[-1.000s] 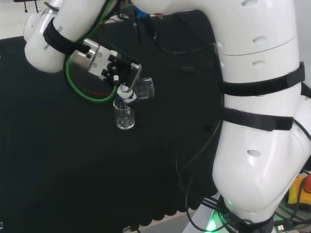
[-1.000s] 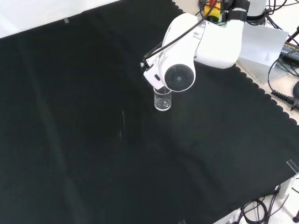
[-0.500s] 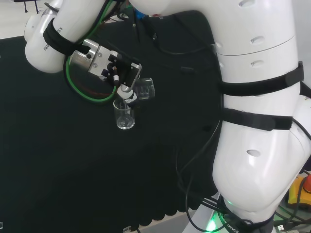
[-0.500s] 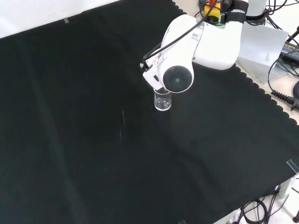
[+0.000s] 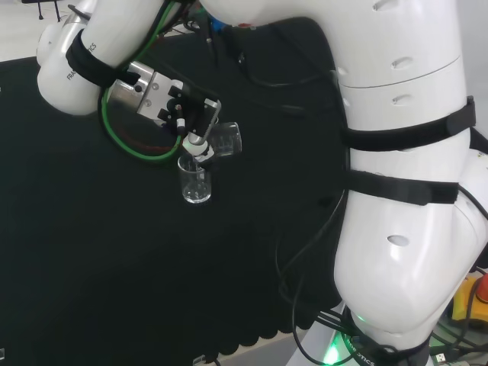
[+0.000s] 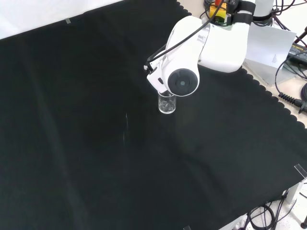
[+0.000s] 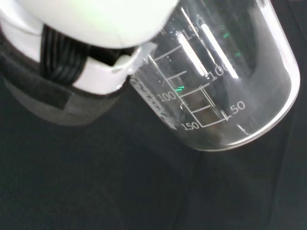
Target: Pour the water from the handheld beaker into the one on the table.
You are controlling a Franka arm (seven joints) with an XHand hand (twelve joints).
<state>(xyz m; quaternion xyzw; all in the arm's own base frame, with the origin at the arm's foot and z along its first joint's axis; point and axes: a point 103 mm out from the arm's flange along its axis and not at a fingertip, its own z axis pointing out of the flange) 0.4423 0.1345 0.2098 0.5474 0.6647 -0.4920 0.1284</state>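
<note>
The hand (image 5: 192,116), fingers curled round the tipped handheld beaker (image 5: 226,139), should keep its lip just above the table beaker (image 5: 195,181) below

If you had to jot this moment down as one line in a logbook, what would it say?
phase: pouring | hand: shut on tilted handheld beaker | target: upright beaker on the cloth, just below the hand | water stream: cannot tell

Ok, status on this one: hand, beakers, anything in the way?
Hand shut on tipped handheld beaker. Its mouth sits over the upright table beaker on the black cloth. Pour stream not discernible. Nothing blocking.
</note>
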